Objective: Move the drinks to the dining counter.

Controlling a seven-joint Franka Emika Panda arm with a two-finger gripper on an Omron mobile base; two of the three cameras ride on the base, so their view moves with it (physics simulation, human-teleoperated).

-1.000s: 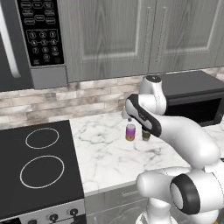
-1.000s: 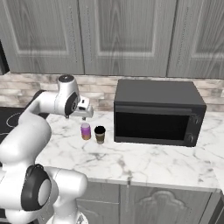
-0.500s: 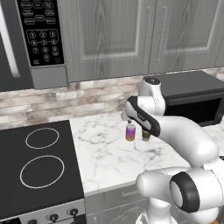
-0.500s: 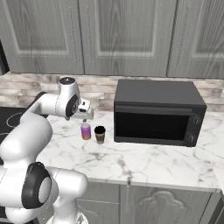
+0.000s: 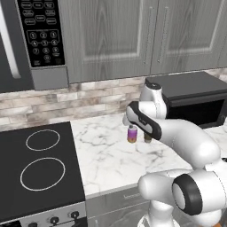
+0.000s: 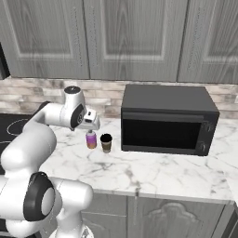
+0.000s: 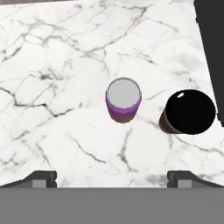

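The purple-to-orange can (image 7: 124, 98) with its silver top stands upright on the marble worktop (image 7: 52, 65). The brown cup (image 7: 191, 112) with a black lid stands close beside it, toward the microwave. My gripper (image 7: 112, 178) hangs higher than the can but short of it, open wide, with nothing between its fingers. From the base I see the can (image 6: 91, 139) and cup (image 6: 106, 142) just below the gripper (image 6: 91, 126). In the left base view the can (image 5: 132, 133) shows under the gripper (image 5: 127, 121), and the cup (image 5: 147, 138) is partly hidden by my arm. The dining counter is out of view.
A black microwave (image 6: 168, 119) stands on the worktop right of the cup. A black stove (image 5: 37, 170) lies to the left, with a control panel (image 5: 42, 33) above it. Grey cabinets (image 6: 135, 37) hang overhead, and a brick backsplash (image 5: 88, 95) closes the back.
My hand has sunk a little toward the can. The can and the cup have not moved.
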